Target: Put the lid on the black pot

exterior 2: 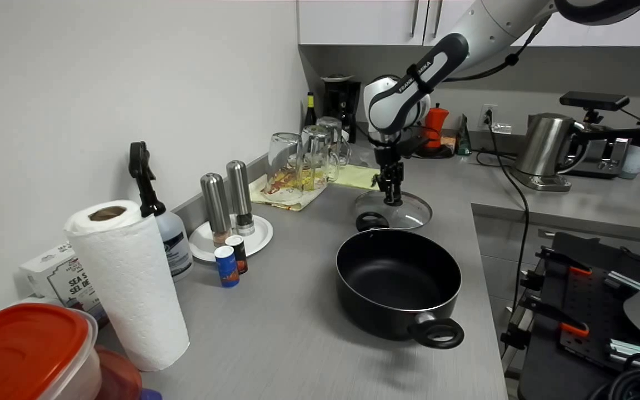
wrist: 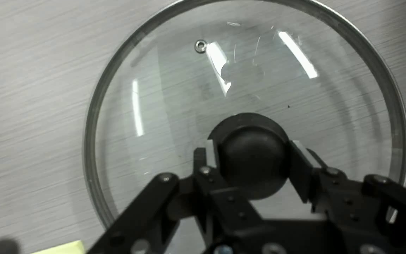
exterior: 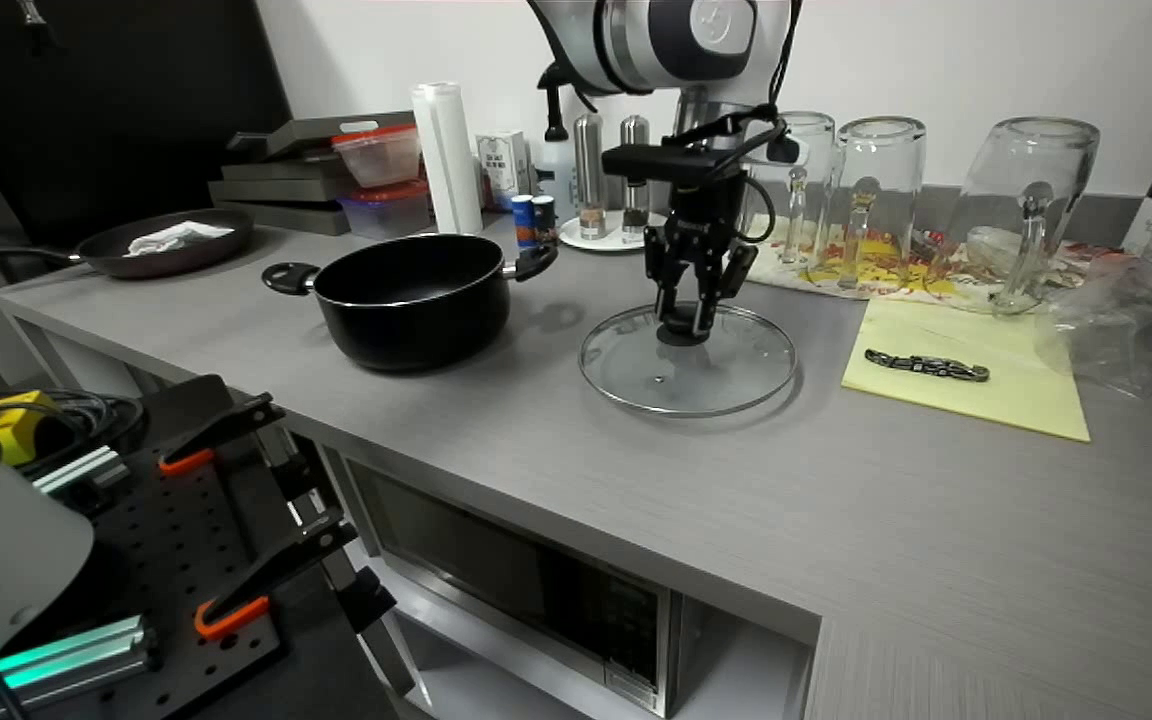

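Observation:
The lid is clear glass with a metal rim and a black knob; it shows in both exterior views (exterior: 736, 375) (exterior 2: 413, 215) and fills most of the wrist view (wrist: 174, 106). It lies level at the counter; I cannot tell whether its rim touches the surface. My gripper (exterior: 684, 318) points down over the lid's centre. In the wrist view its fingers (wrist: 254, 157) press against both sides of the knob. The black pot (exterior: 416, 325) stands upright and uncovered beside the lid, its two handles sticking out. It also shows in an exterior view (exterior 2: 367, 316), one handle towards the lid.
Glass mugs (exterior: 866, 200) stand upside down on a patterned cloth behind the lid. A yellow sheet (exterior: 986, 400) with a dark metal chain lies beside it. Pepper mills on a white plate (exterior 2: 264, 230), small shakers (exterior 2: 226, 266) and a paper roll (exterior 2: 131, 289) line the wall side.

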